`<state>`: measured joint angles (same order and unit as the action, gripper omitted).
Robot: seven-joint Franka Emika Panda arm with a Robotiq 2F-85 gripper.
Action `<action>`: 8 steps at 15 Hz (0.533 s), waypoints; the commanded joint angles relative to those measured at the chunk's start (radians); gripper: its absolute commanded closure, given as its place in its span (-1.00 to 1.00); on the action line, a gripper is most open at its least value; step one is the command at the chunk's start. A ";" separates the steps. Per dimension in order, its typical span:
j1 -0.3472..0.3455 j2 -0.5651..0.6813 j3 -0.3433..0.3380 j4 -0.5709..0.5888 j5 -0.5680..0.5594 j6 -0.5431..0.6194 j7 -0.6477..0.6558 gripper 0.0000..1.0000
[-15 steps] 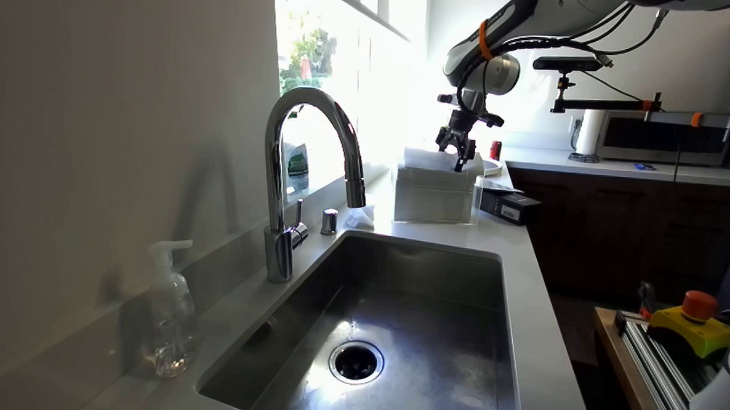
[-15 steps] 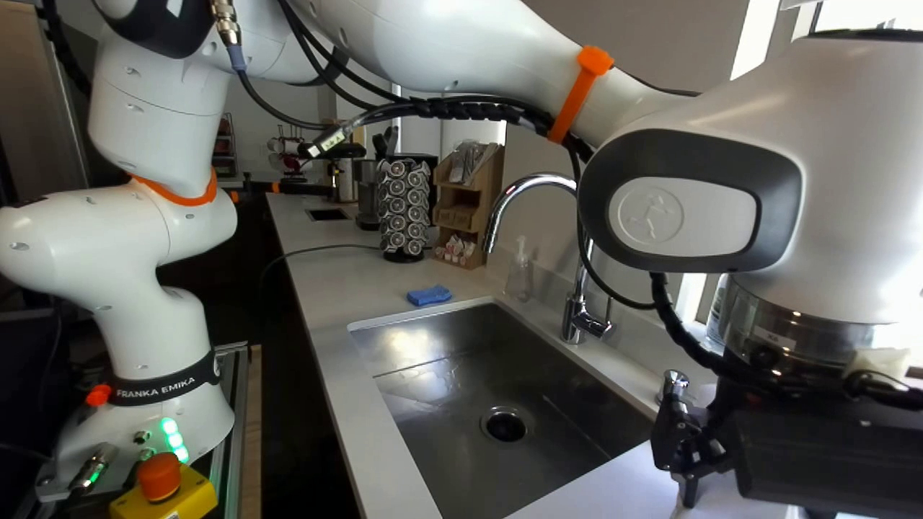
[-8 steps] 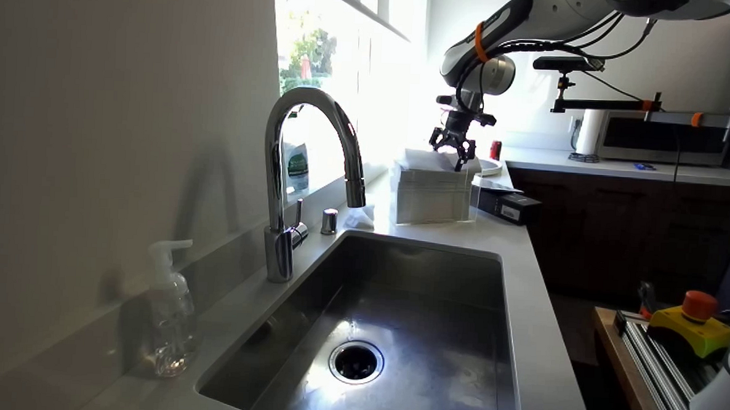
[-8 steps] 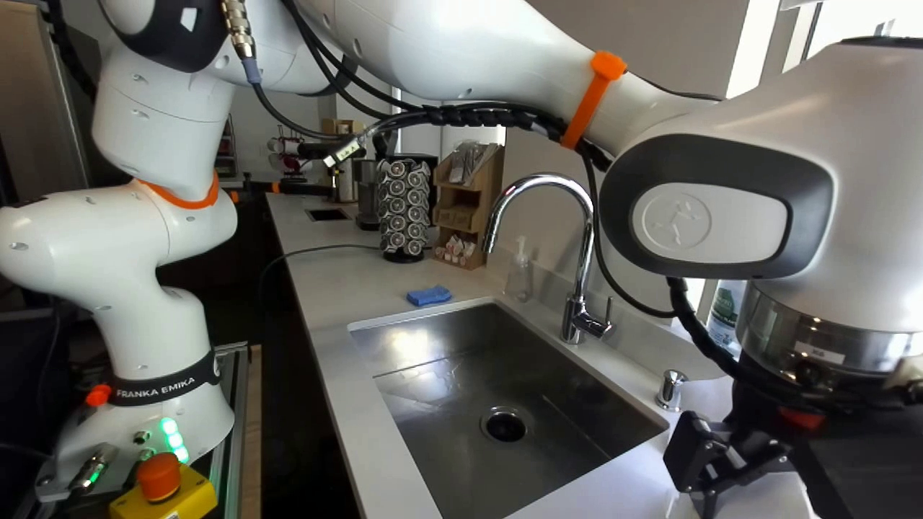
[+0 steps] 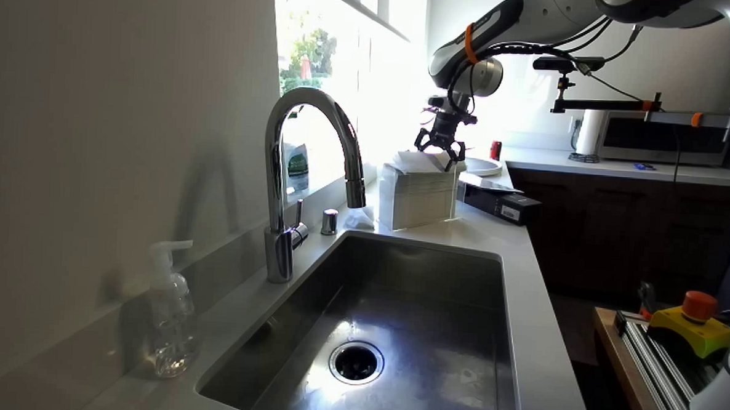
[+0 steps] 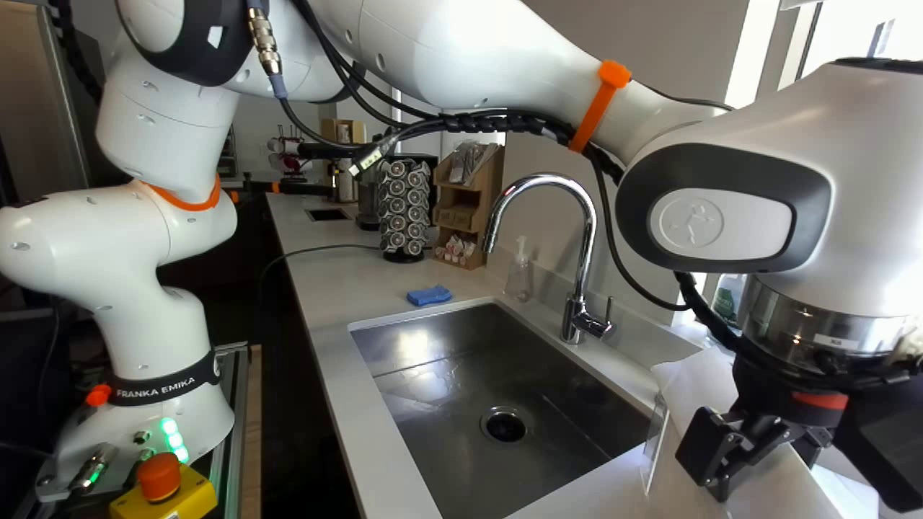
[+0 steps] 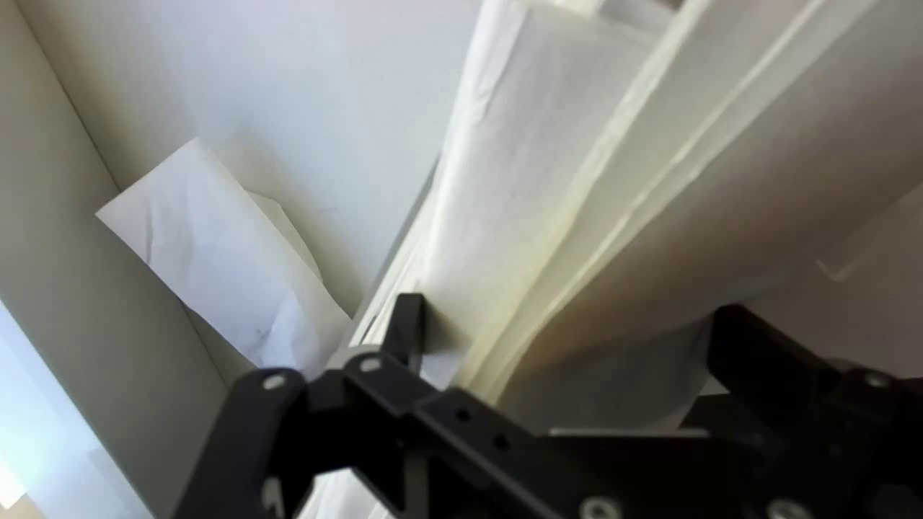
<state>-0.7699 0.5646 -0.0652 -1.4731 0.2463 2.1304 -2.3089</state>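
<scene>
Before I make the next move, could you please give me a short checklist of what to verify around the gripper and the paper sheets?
1. Gripper open: ok, its fingers stand apart in the wrist view.
2. Gripper clear of the folded sheets: not ok, they rise between the fingers.
3. Both fingers touching the sheets: cannot tell from these views.
4. Clear holder off the sink: ok, it stands beside it on the counter.
5. Faucet clear of the gripper: ok, a gap separates them in both exterior views.
</scene>
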 commanded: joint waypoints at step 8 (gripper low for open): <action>0.013 0.019 -0.010 0.051 -0.005 -0.065 -0.131 -1.00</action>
<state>-0.7660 0.5781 -0.0624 -1.4315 0.2335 2.0721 -2.4364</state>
